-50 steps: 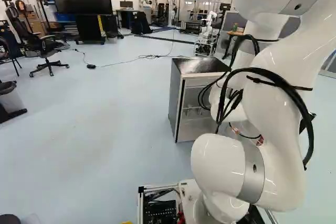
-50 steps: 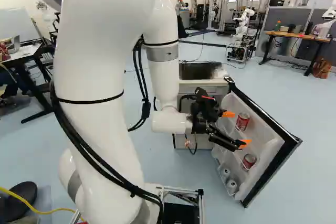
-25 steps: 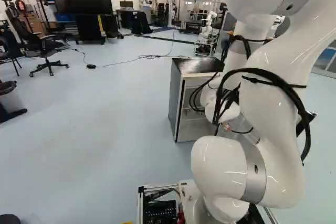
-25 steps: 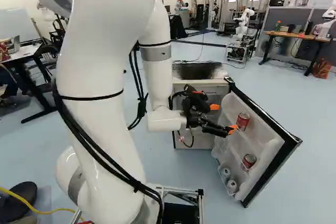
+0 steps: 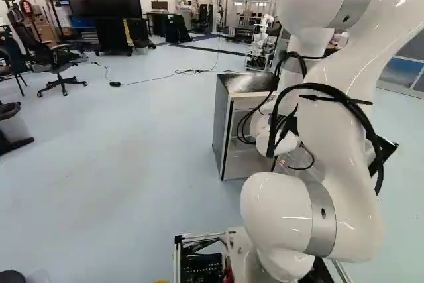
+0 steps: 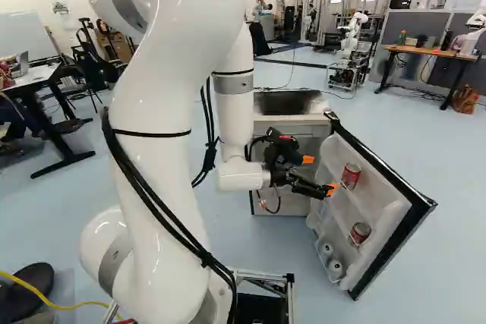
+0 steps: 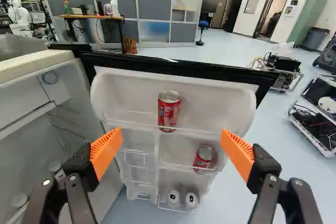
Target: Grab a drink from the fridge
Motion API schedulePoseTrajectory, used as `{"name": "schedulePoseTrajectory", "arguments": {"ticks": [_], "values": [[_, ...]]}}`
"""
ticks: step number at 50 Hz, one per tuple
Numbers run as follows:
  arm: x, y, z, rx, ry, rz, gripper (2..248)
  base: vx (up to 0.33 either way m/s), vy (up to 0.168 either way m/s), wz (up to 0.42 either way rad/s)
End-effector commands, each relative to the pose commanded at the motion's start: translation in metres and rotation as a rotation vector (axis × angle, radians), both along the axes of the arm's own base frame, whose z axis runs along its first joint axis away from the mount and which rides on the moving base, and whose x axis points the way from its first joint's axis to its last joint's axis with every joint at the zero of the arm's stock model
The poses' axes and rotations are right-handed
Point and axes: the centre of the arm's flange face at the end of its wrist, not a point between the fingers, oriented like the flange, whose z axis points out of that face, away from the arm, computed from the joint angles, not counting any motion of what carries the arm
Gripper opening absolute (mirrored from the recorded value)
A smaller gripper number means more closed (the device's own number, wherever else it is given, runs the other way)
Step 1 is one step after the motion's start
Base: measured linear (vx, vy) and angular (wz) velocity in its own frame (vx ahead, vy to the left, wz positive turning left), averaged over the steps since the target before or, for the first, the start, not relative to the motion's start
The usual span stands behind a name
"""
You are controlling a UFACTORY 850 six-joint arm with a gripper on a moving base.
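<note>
Left base view: one box-shaped fridge (image 5: 225, 127) right of centre. Right base view: the black gripper (image 6: 320, 174) is near the inner side of the open door (image 6: 395, 251). Wrist view: two fingers with ribbed orange pads (image 7: 107, 153) stand wide apart, nothing gripped. Ahead, on white moulded door shelves (image 7: 126, 95): two red cylindrical cans (image 7: 168, 116), one per shelf; two pale-topped cans (image 7: 174, 199) lowest.
</note>
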Motion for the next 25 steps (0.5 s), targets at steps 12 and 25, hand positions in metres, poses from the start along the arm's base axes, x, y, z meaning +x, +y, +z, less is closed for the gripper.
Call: {"name": "schedulePoseTrajectory", "arguments": {"ticks": [12, 25], "values": [[0.005, -0.001, -0.013, 0.009, 0.024, 0.003, 247, 0.0, 0.0, 0.0], [0.011, -0.005, -0.021, 0.012, 0.032, -0.001, 247, 0.0, 0.0, 0.0]]}}
